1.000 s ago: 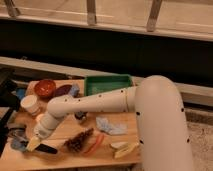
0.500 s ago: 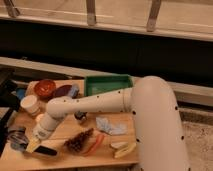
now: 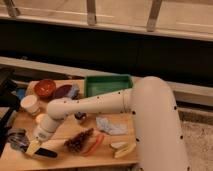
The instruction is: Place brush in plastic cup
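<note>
The gripper [image 3: 33, 148] sits low over the front left part of the wooden table [image 3: 60, 161], at the end of the white arm [image 3: 90, 107] that reaches across from the right; its fingers are drawn together, and whether they pinch anything cannot be made out. Just beside it on the right is a slim dark tool that looks like the brush [image 3: 46, 153], its black handle pointing away toward the right. The plastic cup [image 3: 73, 91], light blue, stands well apart from it near the back of the table, next to a purple bowl [image 3: 62, 91]. Left of those is a reddish-brown bowl [image 3: 45, 88], and a white cup [image 3: 31, 105] stands nearer the left edge. Behind the arm rests a green tray [image 3: 107, 83]. Toward the front, a pine cone [image 3: 79, 141] lies near the middle, a red strip [image 3: 94, 144] beside it, a crumpled pale cloth [image 3: 110, 126] further right, and pale yellowish pieces [image 3: 123, 148] near the front right corner.
</note>
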`<act>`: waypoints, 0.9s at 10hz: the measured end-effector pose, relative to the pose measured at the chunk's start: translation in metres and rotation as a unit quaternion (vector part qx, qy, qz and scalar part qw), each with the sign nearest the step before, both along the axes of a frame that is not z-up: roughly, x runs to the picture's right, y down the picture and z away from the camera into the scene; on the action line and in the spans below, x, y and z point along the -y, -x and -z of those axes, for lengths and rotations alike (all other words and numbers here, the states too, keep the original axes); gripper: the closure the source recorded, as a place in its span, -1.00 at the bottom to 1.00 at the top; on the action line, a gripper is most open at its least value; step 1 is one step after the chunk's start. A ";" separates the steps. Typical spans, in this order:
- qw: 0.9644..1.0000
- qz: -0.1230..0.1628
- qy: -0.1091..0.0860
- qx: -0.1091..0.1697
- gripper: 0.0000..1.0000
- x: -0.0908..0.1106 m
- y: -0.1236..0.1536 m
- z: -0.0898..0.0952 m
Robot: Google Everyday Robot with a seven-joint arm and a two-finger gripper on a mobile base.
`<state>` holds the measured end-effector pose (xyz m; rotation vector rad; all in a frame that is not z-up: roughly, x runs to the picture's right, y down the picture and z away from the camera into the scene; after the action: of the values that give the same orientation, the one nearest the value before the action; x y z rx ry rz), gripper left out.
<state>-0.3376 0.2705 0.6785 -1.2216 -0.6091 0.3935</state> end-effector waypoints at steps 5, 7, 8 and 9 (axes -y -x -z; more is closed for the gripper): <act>1.000 -0.005 0.011 0.004 -0.01 -0.006 -0.004 -0.005; 1.000 -0.008 0.013 0.004 -0.48 -0.006 -0.005 -0.009; 1.000 -0.009 0.014 0.004 -0.54 -0.006 -0.006 -0.011; 1.000 -0.010 0.015 0.004 -0.57 -0.006 -0.006 -0.012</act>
<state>-0.3314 0.2765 0.6910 -1.2461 -0.6250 0.4166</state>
